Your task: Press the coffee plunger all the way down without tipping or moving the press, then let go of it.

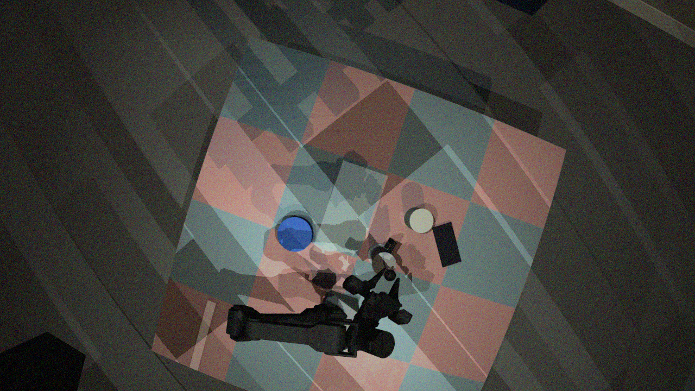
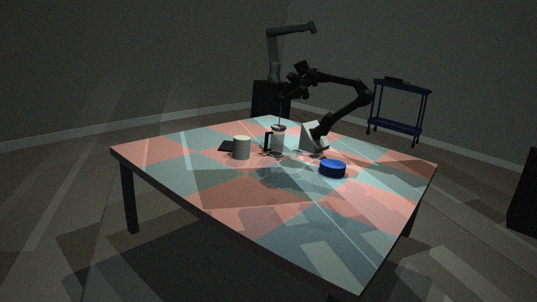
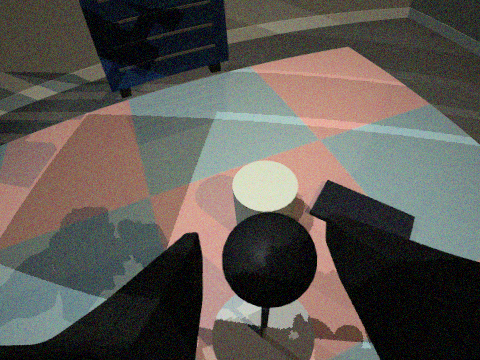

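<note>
The gripper [image 3: 267, 260] sits right around the plunger knob [image 3: 268, 259], a dark finger [image 3: 143, 314] on each side of that black ball. The jaws stand about half shut, with a sliver of gap visible on either side of the knob in the wrist view, so I'd call it open and closing in, not clamped yet.

The coffee press [image 2: 277, 139] stands upright on the table [image 2: 232, 210], its thin rod [image 2: 280, 112] rising straight from the lid to the gripper, which means the plunger is fully raised. Taking the press as the landmark: the cream cylinder [image 2: 241, 147] is just beside it on its handle side, the dark flat block [image 1: 446, 244] lies beyond that cylinder, the blue round tin [image 2: 332, 167] sits well apart on the other side, and the arm's base [image 2: 313, 140] is near, behind it.

Progress, by my read: approach done, alignment over the knob done. Everything that counts remains: seat the grip, drive the rod straight down to the lid without shoving the glass sideways, then release.
</note>
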Controlling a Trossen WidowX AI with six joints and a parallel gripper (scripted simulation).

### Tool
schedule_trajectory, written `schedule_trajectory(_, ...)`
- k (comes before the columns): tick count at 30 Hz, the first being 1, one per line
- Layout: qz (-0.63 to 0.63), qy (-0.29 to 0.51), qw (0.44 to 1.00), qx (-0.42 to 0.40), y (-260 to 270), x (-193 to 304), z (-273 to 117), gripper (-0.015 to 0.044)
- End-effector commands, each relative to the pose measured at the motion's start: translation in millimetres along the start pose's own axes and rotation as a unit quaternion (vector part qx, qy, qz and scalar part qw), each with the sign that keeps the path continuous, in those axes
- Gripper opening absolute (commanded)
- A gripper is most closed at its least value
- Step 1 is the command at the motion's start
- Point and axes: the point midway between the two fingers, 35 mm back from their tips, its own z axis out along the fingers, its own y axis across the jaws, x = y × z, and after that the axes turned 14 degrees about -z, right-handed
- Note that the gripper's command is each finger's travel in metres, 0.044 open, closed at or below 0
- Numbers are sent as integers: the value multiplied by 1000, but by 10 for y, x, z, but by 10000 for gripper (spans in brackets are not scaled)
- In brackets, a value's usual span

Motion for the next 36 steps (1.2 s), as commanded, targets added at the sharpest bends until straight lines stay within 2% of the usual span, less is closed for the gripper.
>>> schedule_trajectory(1, 3, 1, 1000, 1, -3, 16, 5, 129)
schedule_trajectory(36, 2, 3, 1000, 3, 30, 313, 249, 129)
